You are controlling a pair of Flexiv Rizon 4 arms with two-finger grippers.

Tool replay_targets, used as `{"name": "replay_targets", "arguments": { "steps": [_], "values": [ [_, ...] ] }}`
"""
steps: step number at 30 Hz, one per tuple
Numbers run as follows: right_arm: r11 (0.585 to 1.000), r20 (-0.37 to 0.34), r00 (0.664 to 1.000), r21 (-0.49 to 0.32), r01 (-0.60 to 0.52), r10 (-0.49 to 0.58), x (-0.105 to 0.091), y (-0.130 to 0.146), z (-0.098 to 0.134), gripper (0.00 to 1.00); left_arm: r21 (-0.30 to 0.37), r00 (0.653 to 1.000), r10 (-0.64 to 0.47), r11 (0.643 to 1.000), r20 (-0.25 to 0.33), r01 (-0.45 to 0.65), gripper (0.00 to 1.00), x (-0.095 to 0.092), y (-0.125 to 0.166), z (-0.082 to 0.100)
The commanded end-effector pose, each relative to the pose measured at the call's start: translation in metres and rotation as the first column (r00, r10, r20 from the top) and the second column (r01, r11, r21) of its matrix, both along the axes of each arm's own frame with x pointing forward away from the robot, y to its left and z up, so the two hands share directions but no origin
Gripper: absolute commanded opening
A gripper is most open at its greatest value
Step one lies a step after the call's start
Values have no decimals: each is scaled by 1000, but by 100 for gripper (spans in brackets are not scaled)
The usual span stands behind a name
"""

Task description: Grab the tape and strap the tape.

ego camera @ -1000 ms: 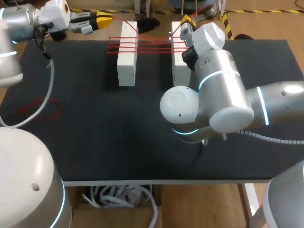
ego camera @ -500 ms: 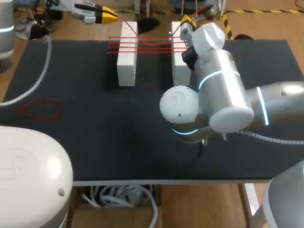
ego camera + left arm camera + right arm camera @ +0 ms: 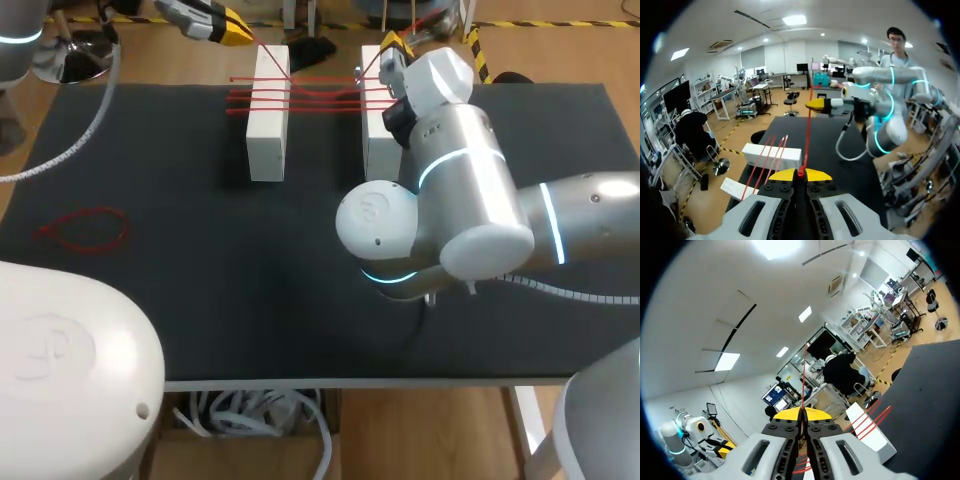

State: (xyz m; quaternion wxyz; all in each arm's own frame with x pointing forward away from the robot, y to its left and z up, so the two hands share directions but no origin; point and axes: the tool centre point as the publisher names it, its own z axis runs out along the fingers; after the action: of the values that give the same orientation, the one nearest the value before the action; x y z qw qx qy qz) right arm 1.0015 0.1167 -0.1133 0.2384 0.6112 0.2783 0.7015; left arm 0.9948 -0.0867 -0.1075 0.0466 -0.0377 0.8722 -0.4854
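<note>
- Across the far end of the black-topped table (image 3: 200,320), thin red tape (image 3: 320,95) runs in several near-parallel strands between two white rectangular blocks, the left block (image 3: 267,125) and the right block (image 3: 373,150).
- The left gripper (image 3: 228,27) hangs just past the table's far edge, beyond the left block. In its wrist view the yellow tips are pressed together on the red tape, which hangs slack from them toward the other arm.
- The right gripper (image 3: 393,44) sits at the far end of the right block. Its tips are likewise pinched onto the tape, with a single strand rising from between them in its wrist view.
- A loose red loop (image 3: 85,228) lies flat on the table near its left side, well apart from the blocks and touched by nothing.
- By my judgement the grab is done and the strapping is well along, with several passes already laid. What seems left is to lay the held stretch and secure it. How many more turns are wanted I cannot tell.
</note>
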Motion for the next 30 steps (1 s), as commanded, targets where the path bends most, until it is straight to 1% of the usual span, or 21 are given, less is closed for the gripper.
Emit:
{"name": "replay_targets", "arguments": {
  "steps": [1, 2, 5, 6, 7, 8, 9, 10, 11, 12, 13, 14, 16, 17, 19, 22, 24, 25, 26, 28, 30],
  "values": [
    [1000, -5, 1000, -1, -5, 5, 0, -2, 2, 0, 93, 1000, 7, 996, 10, -7, 0, -6, -8, -1],
    [1000, -5, 1000, -1, -5, 5, 0, -2, 2, 0, 117, 1000, 4, 993, 14, -6, 0, -7, -9, -2],
    [1000, -5, 1000, -1, -5, 5, 0, -2, 2, 0, 158, 1000, -9, 987, 18, 6, 0, -9, -10, -4],
    [1000, -5, 1000, -1, -5, 5, 0, -2, 2, 0, 125, 1000, -3, 992, 18, 1, 0, -10, -11, -5],
    [1000, -5, 1000, -1, -5, 5, 0, -2, 2, 0, 133, 1000, -2, 991, 20, 0, 0, -10, -11, -4],
    [1000, -5, 1000, -1, -5, 5, 0, -2, 2, 0, 167, 1000, -18, 986, 18, 15, 0, -11, -12, -5],
    [1000, -5, 1000, -1, -5, 5, 0, -2, 2, 0, 156, 1000, -19, 988, 14, 17, 0, -11, -13, -5],
    [1000, -5, 1000, -1, -5, 5, 0, -2, 2, 0, 167, 1000, -27, 986, 10, 25, 0, -11, -15, -6],
    [1000, -5, 1000, -1, -5, 5, 0, -2, 2, 0, 202, 999, -43, 978, 3, 42, 0, -12, -17, -7],
    [1000, -5, 1000, -1, -5, 5, 0, -2, 2, 0, 188, 999, -43, 981, -3, 43, 0, -12, -18, -9],
    [1000, -5, 1000, -1, -5, 5, 0, -2, 2, 0, 187, 999, -43, 981, -2, 43, 0, -12, -21, -9],
    [1000, -5, 1000, -1, -5, 5, 0, -2, 2, 0, 210, 998, -54, 976, -11, 55, 0, -13, -22, -10],
    [1000, -5, 1000, -1, -5, 5, 0, -2, 2, 0, 204, 998, -54, 977, -14, 55, 0, -13, -25, -11],
    [1000, -5, 1000, -1, -5, 5, 0, -2, 2, 0, 220, 998, -53, 974, -20, 56, 0, -13, -26, -13],
    [1000, -5, 1000, -1, -5, 5, 0, -2, 2, 0, 223, 998, -54, 973, -24, 58, 0, -13, -28, -14],
    [1000, -5, 1000, -1, -5, 5, 0, -2, 2, 0, 247, 999, -36, 968, -35, 44, 0, -13, -30, -17],
    [1000, -5, 1000, -1, -5, 5, 0, -2, 2, 0, 256, 999, -30, 966, -33, 37, 0, -13, -31, -18],
    [1000, -5, 1000, -1, -5, 5, 0, -2, 2, 0, 273, 999, -16, 962, -35, 25, 0, -13, -32, -19],
    [1000, -5, 1000, -1, -5, 5, 0, -2, 2, 0, 273, 999, -16, 962, -35, 24, 0, -13, -33, -20],
    [1000, -5, 1000, -1, -5, 5, 0, -2, 2, 0, 295, 999, -9, 955, -31, 18, 0, -13, -34, -21],
    [1000, -5, 1000, -1, -5, 5, 0, -2, 2, 0, 297, 1000, -11, 955, -28, 19, 0, -13, -36, -22]
  ]
}}
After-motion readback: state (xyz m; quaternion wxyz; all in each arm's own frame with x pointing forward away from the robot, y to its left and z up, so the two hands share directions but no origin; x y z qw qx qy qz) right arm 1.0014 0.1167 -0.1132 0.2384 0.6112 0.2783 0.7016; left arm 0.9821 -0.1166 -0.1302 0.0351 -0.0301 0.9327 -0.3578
